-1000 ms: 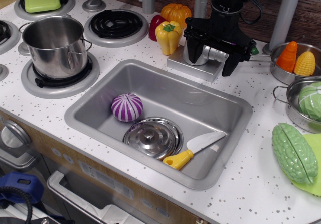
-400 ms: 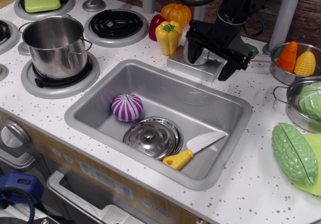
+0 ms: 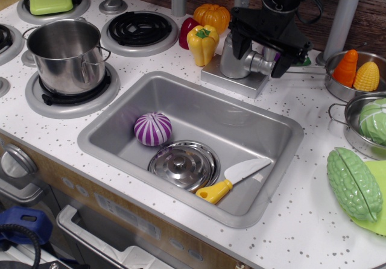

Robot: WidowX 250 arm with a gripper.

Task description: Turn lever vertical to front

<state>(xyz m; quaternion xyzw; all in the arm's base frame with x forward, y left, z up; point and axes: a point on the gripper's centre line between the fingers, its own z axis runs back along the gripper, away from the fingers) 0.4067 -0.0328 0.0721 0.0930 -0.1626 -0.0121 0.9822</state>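
In the single overhead view, the black robot gripper (image 3: 260, 44) sat in the upper right of the frame, higher than it had been a second earlier, when its two dark fingers straddled the faucet body and reached down toward the base plate. Its fingers were spread, with nothing pinched between them. The lift exposed the short silvery-grey cylindrical pivot stub, which projected sideways to the right from the rounded grey plastic faucet body (image 3: 234, 58) on its square base plate (image 3: 235, 79), just behind the back rim of the grey rectangular sink (image 3: 90, 137). A second before, the gripper had largely covered that stub. Judging from this, the lever seemed to stand upright rather than level, so the turn looked not yet done, and the gripper appeared to be backing off. The speckled white surface (image 3: 313, 221) and the yellow toy pepper (image 3: 202, 43) beside the faucet were unchanged
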